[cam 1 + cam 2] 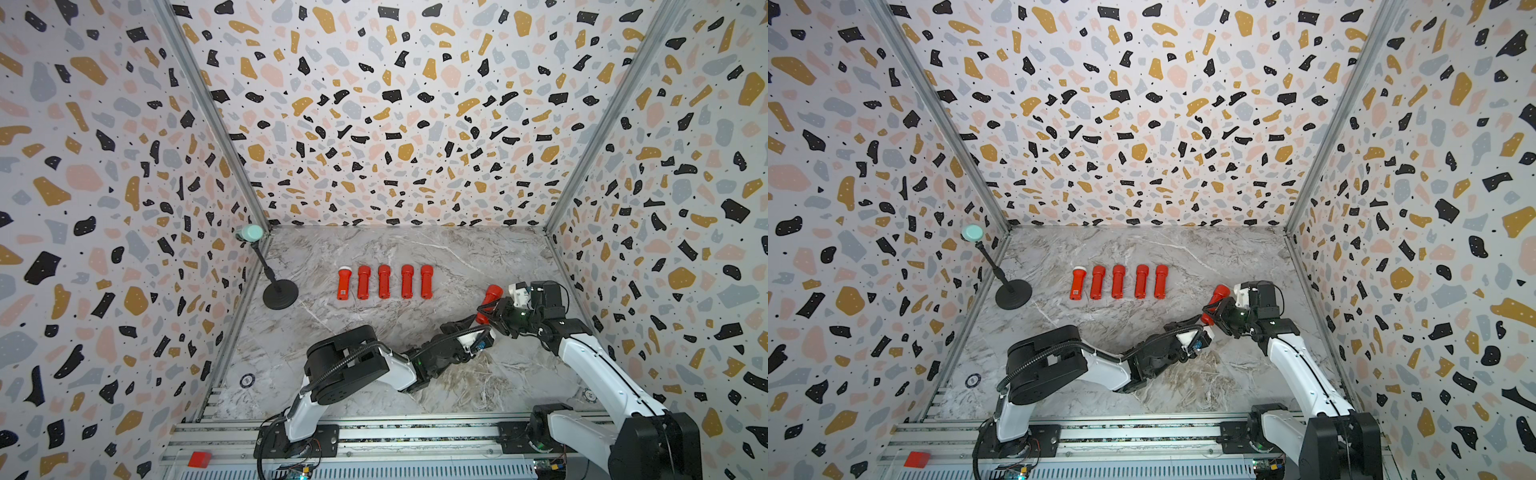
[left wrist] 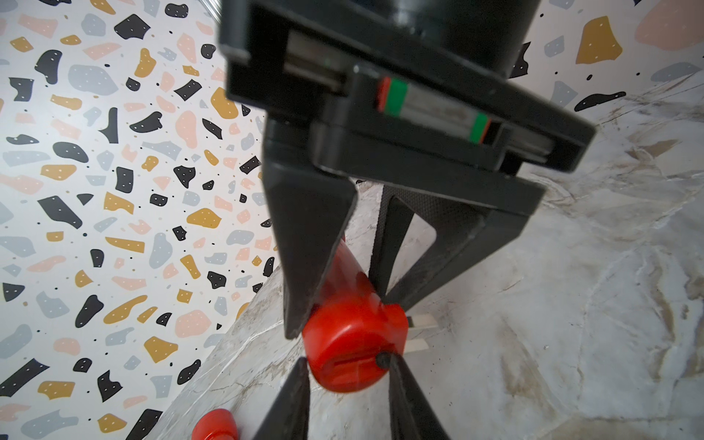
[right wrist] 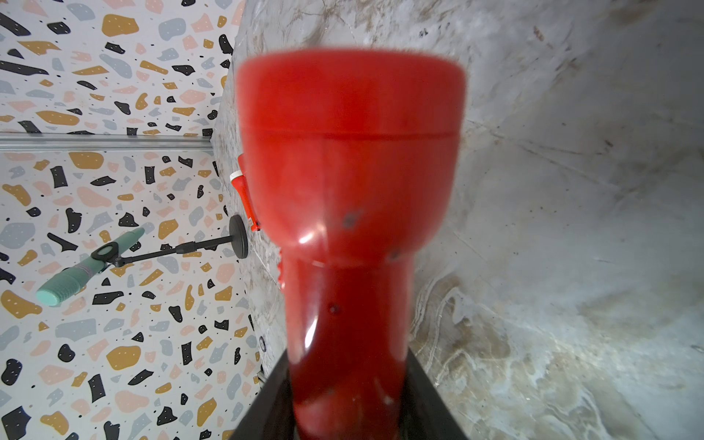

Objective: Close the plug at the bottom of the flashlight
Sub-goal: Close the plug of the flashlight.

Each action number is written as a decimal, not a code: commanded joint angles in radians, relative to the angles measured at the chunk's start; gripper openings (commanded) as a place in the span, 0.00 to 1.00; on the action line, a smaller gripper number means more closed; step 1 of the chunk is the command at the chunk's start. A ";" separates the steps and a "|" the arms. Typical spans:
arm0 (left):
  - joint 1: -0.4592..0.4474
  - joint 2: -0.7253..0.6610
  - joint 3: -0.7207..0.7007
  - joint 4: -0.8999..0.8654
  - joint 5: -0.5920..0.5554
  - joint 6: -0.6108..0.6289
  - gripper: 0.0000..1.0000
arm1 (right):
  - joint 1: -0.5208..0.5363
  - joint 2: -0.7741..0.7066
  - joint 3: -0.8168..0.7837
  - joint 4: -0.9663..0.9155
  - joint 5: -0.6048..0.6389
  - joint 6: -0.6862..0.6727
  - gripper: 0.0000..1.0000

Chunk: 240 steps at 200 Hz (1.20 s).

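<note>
My right gripper (image 1: 484,309) (image 3: 348,400) is shut on the body of a red flashlight (image 1: 490,296) (image 1: 1219,293) (image 3: 350,171), holding it tilted above the table at the right, head toward the back wall. In the left wrist view its bottom end (image 2: 350,343) points at the camera, and the plug (image 2: 344,367) shows as a slotted patch on that face. My left gripper (image 2: 348,362) (image 1: 478,322) has come in from the left. Its two fingertips (image 2: 392,365) press either side of that bottom end.
Several more red flashlights (image 1: 384,282) lie in a row at mid-table; the leftmost (image 1: 343,283) has a white head. A microphone on a black round stand (image 1: 280,294) sits by the left wall. A small red block (image 1: 199,458) rests on the front rail.
</note>
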 commanded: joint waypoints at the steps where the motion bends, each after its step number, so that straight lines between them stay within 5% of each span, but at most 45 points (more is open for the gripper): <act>1: -0.020 -0.031 0.002 0.086 0.046 0.012 0.32 | 0.036 -0.014 -0.008 -0.007 -0.115 0.012 0.00; 240: -0.028 -0.031 0.004 0.074 0.023 0.054 0.23 | 0.048 -0.028 -0.012 -0.019 -0.126 0.017 0.00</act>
